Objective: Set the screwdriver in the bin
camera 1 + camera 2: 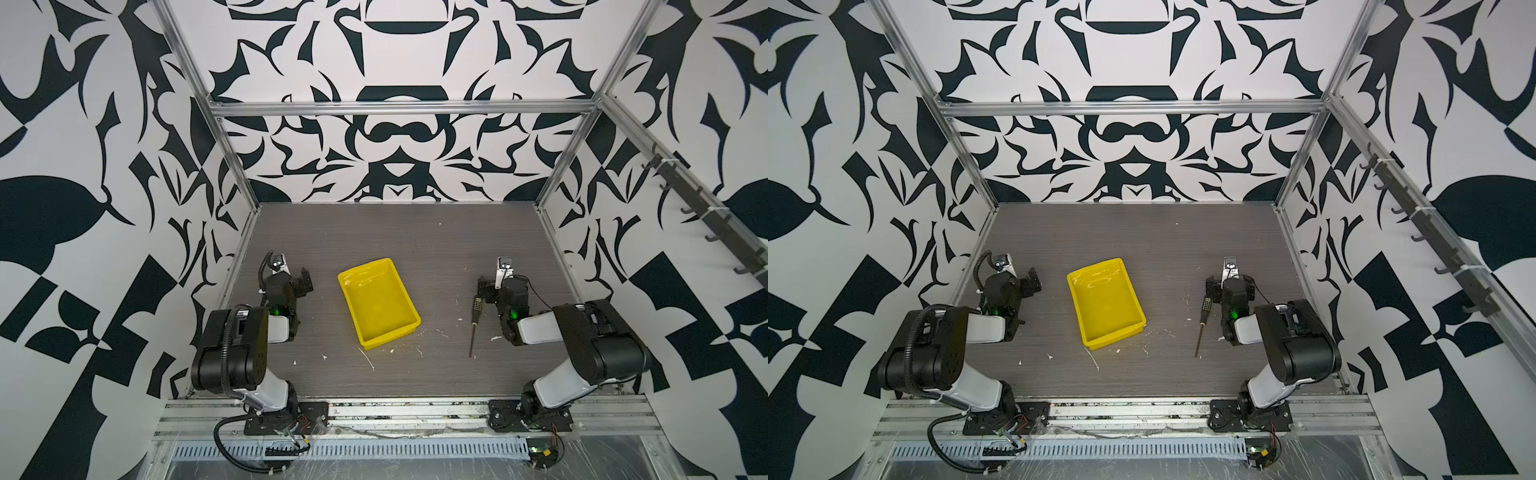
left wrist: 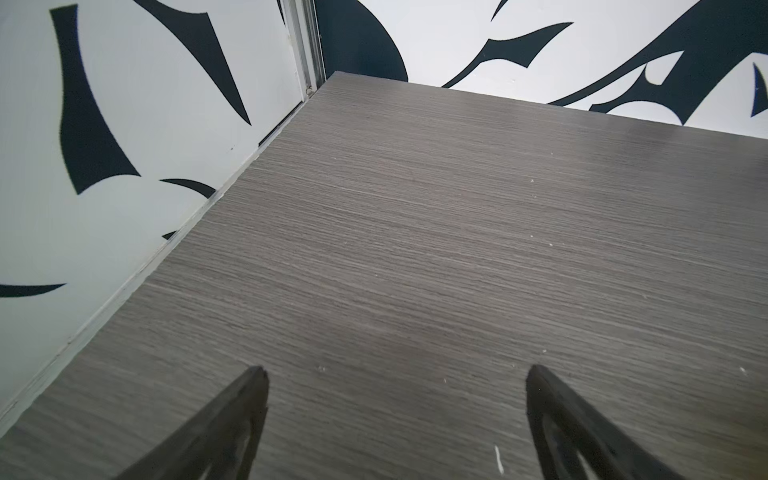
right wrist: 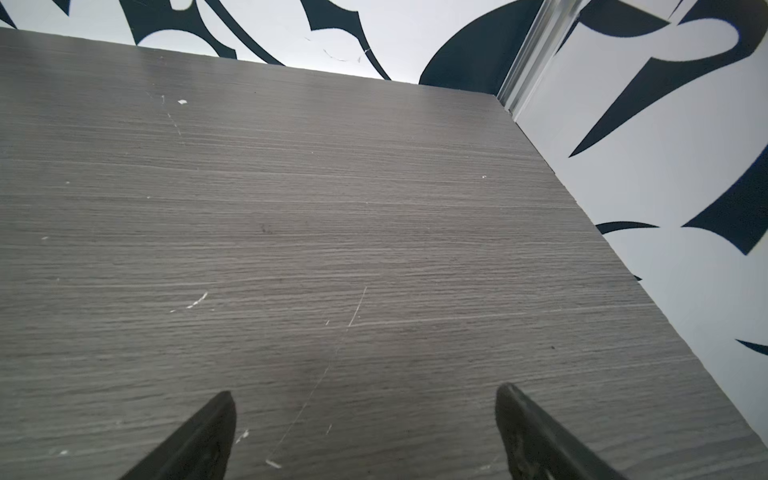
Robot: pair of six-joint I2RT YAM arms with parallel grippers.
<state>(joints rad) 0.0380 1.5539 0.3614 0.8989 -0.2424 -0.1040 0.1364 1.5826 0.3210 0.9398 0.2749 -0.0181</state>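
Right hand (image 1: 484, 286) is spread wide and holds nothing. Its own camera shows only bare tabletop (image 3: 332, 228) in the gap. Left hand (image 1: 305, 280) is spread wide too and is just as empty. The screwdriver (image 1: 474, 328) lies just beside the right hand, on the side that faces the left hand. It lies flat on the tabletop. Its black handle is the end next to the hand, very close, but I think not touching. Its thin shaft points back toward where the arm is bolted down. Farther out on that same side, about midway between the two hands, sits the yellow bin (image 1: 380, 303). It is well apart from the screwdriver and turned a bit crooked, and there is nothing inside it. So I think the job is only at its start, and nothing has been picked up yet. All of it is left to do. The right hand is the nearest one, so it would need to come over the handle and close on it. Then it would lift the screwdriver, carry it across to the bin and let go. No words can be read anywhere. The handle has small yellow marks, but they are too tiny to tell if they are letters. The bin shows no label.
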